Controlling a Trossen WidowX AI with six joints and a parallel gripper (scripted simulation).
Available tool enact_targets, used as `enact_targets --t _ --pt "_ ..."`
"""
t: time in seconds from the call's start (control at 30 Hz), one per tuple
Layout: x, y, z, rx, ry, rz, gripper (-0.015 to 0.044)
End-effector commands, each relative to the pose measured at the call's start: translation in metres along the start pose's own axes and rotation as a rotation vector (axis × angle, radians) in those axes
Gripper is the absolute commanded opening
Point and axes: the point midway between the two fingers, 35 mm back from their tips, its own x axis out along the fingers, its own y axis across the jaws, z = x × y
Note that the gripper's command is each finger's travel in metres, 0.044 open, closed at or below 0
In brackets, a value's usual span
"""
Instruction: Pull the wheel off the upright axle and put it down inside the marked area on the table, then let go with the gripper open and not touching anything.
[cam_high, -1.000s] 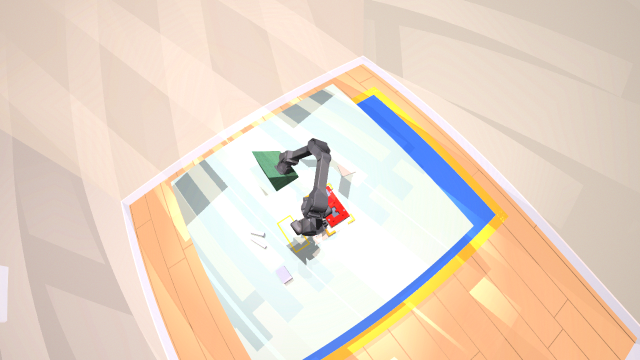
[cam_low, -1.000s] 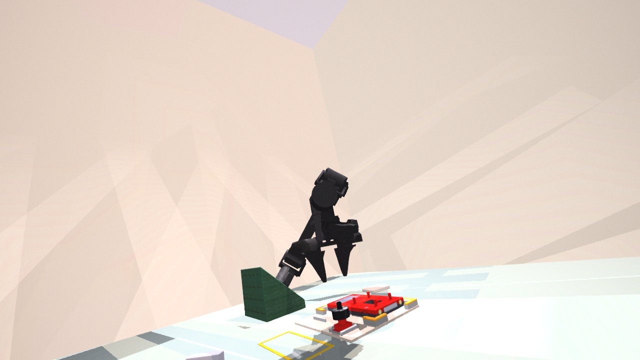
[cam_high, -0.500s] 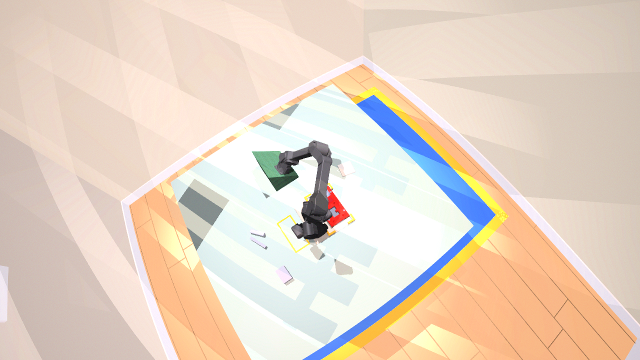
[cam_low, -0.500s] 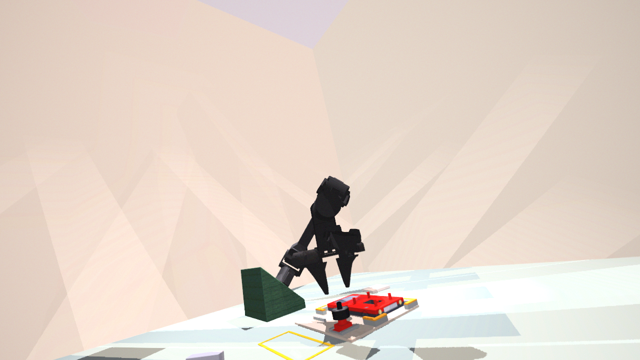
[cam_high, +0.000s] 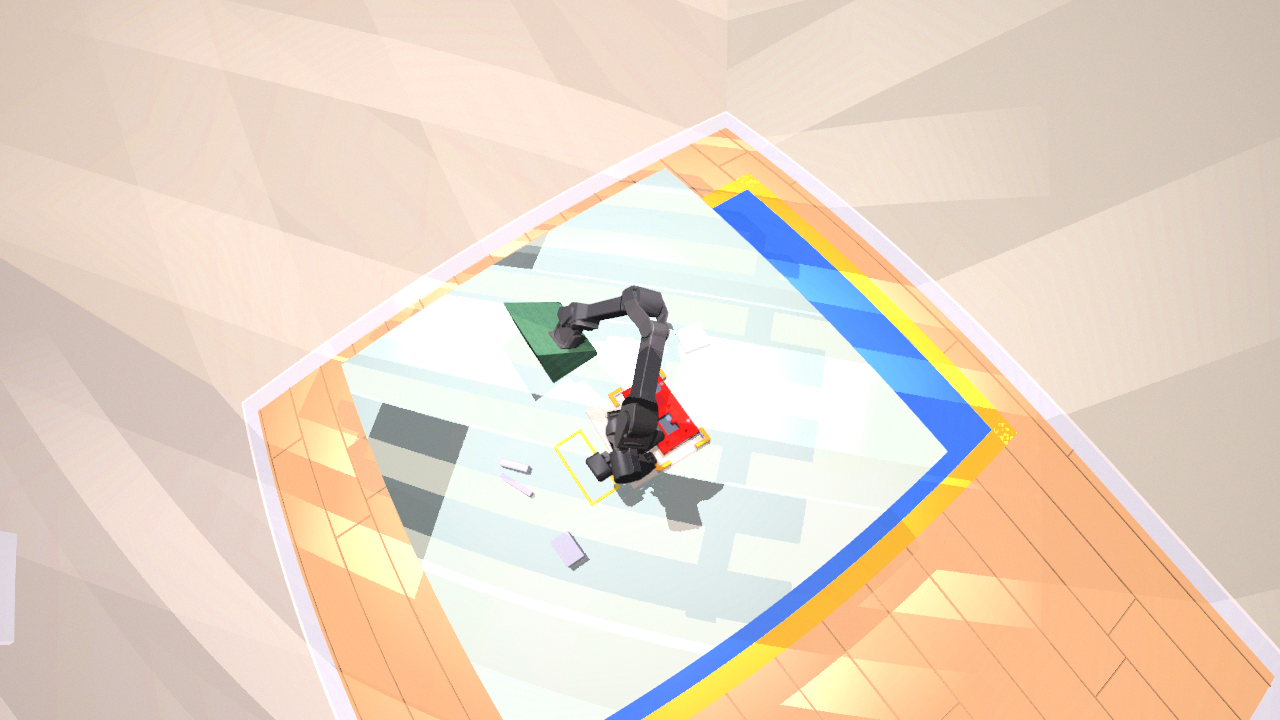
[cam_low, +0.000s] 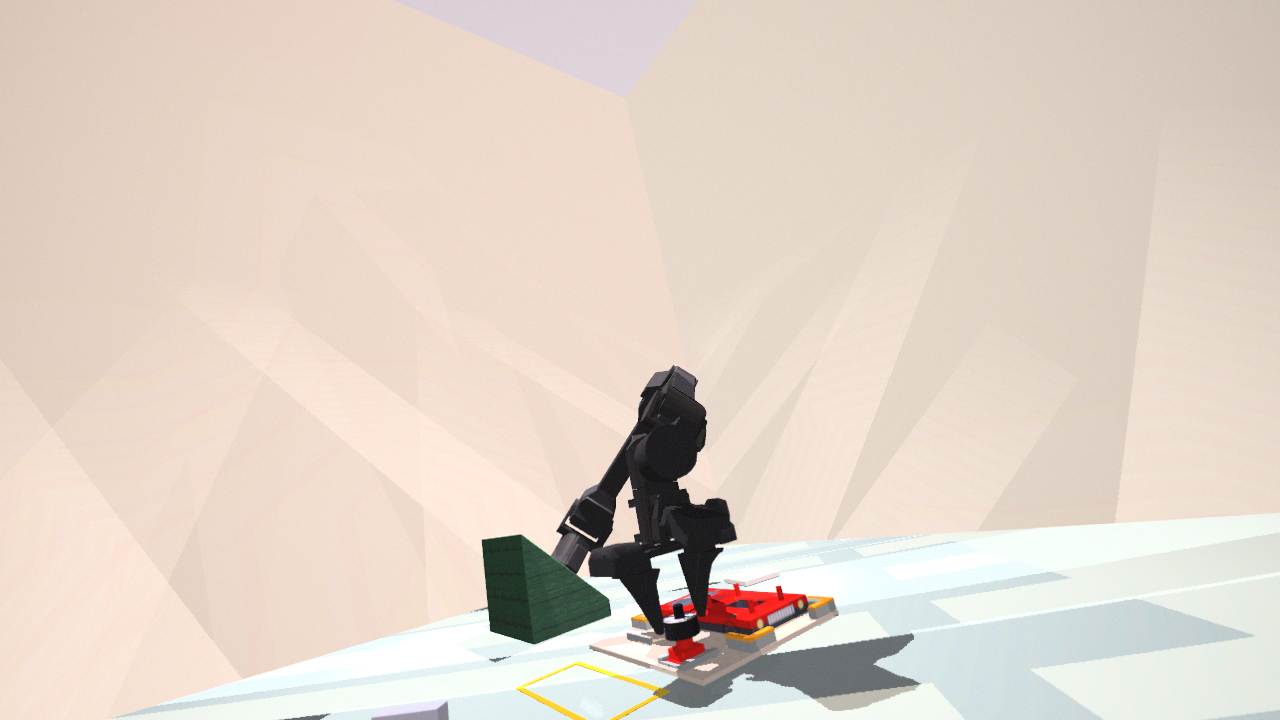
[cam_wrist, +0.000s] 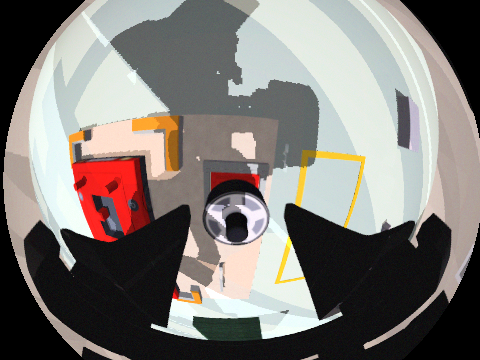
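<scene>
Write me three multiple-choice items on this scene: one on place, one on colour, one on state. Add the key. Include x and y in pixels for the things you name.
1. Where is the wheel?
A) On the upright axle
B) Inside the yellow outline
C) On the green block

2. What colour is the toy car body?
A) Blue
B) Red
C) White

3. How does the tool stand?
A) Shut on the wheel
B) Shut on nothing
C) Open

1 A: the wheel (cam_low: 681, 628) (cam_wrist: 256, 218) sits around the axle (cam_low: 678, 611) (cam_wrist: 237, 228), whose top pokes through.
2 B: the toy car body (cam_high: 677, 416) (cam_low: 760, 601) (cam_wrist: 90, 200) shows red.
3 C: the tool (cam_low: 682, 624) (cam_wrist: 238, 211) has fingers spread, with gaps beside the wheel in the wrist view.
</scene>
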Motion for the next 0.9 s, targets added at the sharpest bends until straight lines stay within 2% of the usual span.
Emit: enact_targets --t 0.0,0.13,0.27,0.53,0.7,0.87 --pt "0.0047 0.0008 -0.0027 0.008 0.006 0.008 0.03" --pt "0.0047 0.0008 -0.0027 0.008 0.006 0.008 0.03" --pt "0.0016 0.0 -0.0008 0.001 0.002 0.001 0.0195" --pt "0.0016 0.0 -0.0008 0.001 0.002 0.001 0.0142" --pt "0.0008 -0.0001 -0.0007 0.002 0.002 0.001 0.001" --pt "-0.0008 -0.0002 -0.0006 0.002 0.002 0.001 0.0"
